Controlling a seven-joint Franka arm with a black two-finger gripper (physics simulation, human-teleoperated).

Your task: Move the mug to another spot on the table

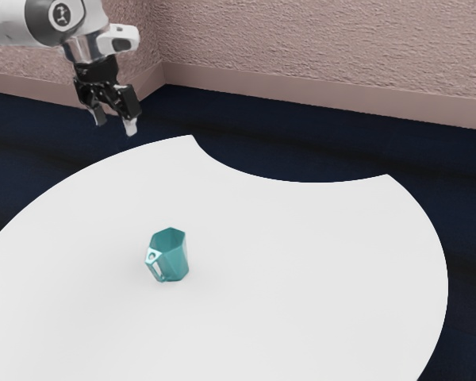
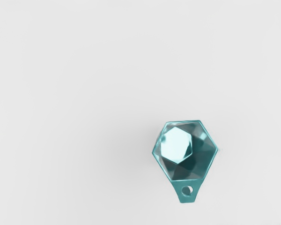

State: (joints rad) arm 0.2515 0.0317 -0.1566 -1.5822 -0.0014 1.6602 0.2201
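Table point(image 1: 317, 302), white with a curved edge, occupies the lower frame. The teal mug point(image 1: 169, 255) stands upright on it, left of centre, handle toward the exterior view's left. Claw point(image 1: 116, 123) hangs at the upper left of the frame, fingers spread, gripping nothing, well apart from the mug.

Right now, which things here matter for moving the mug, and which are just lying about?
Part of the job:
- teal mug, handle toward the exterior view's left
- white table it stands on
- tool, open, raised well away from the mug

Just there:
- dark blue floor
- pinkish wall
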